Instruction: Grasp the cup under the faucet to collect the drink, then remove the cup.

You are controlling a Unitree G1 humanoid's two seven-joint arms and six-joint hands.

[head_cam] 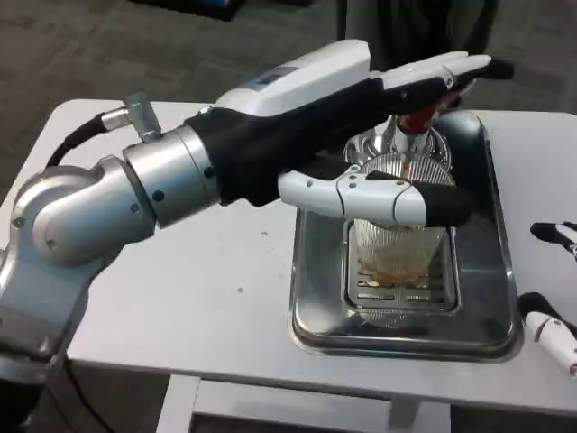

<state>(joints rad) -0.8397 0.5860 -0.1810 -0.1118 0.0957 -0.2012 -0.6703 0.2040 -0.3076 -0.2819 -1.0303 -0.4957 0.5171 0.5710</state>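
Room: dark carpeted floor lies behind and to the left of the work area.
Tabletop: a white tabletop with rounded corners spans the view; its near edge runs along the bottom, its far left corner shows at upper left.
Tray: a shiny metal tray with a raised rim sits on the right half of the tabletop, its near rim close to the tabletop's front edge.
Grate: a slotted drip grate lies in the tray's middle.
Cup: a clear ribbed cup stands upright on the grate, with a little amber drink at its bottom.
Faucet: a metal faucet with a red part at its tip rises at the tray's far end, directly above the cup; a thin stream falls from it into the cup.
Left hand: the left hand reaches in from the left over the tray; its thumb passes above the cup, and its fingers stretch over the faucet on the far side. The cup sits below the thumb and fingers; the hand is open and holds nothing.
Right hand: the right hand shows at the right edge, beside the tray, its fingers apart and holding nothing.
Open room: bare tabletop lies left of the tray, under the left forearm; a narrow strip lies between the tray's right rim and the right hand.
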